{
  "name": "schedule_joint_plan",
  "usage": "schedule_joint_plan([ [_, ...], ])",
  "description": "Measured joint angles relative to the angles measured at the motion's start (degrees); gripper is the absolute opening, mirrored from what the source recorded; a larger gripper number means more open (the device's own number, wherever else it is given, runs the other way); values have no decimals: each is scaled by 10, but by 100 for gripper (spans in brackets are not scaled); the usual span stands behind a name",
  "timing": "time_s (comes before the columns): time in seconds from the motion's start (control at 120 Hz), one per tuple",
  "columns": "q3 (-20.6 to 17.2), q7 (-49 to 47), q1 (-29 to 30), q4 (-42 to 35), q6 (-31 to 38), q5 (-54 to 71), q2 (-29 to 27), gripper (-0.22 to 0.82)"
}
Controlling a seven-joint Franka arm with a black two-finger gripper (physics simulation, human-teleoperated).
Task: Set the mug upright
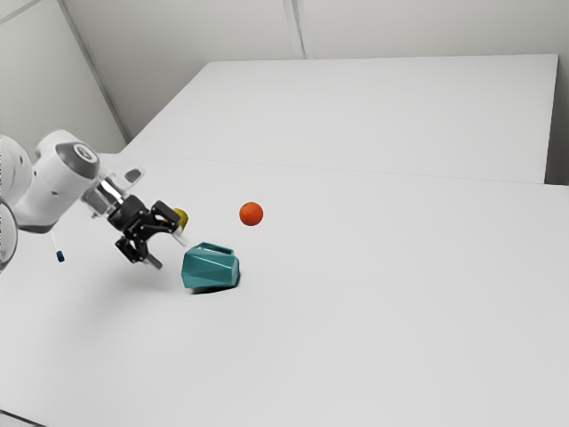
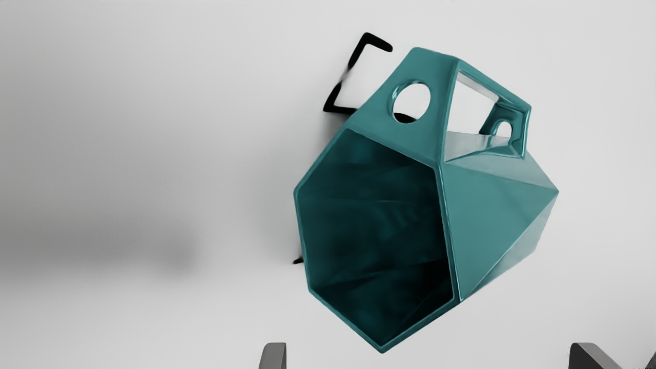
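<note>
White bench (image 1: 400,285), and yep, teal mug (image 1: 210,268) lying on its side, exterior view's 4 o'clock from my wide-open pincer (image 1: 172,253).

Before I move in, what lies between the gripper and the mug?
Nothing that I can see: the wrist view shows bare table between the open gripper and the mug. In the exterior view, too, that stretch is bare.
</note>
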Motion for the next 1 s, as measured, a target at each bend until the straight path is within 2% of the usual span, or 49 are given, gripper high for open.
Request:
schedule_joint_plan([
  [0.6, 0, 69, -12, -2, -4, -109, 46, 58],
  [0.7, 0, 77, -13, -8, -2, -115, 47, 49],
  [0.875, 0, 88, -15, -9, 1, -120, 47, 13],
  [1.0, 0, 96, -16, -9, 3, -124, 46, 3],
])
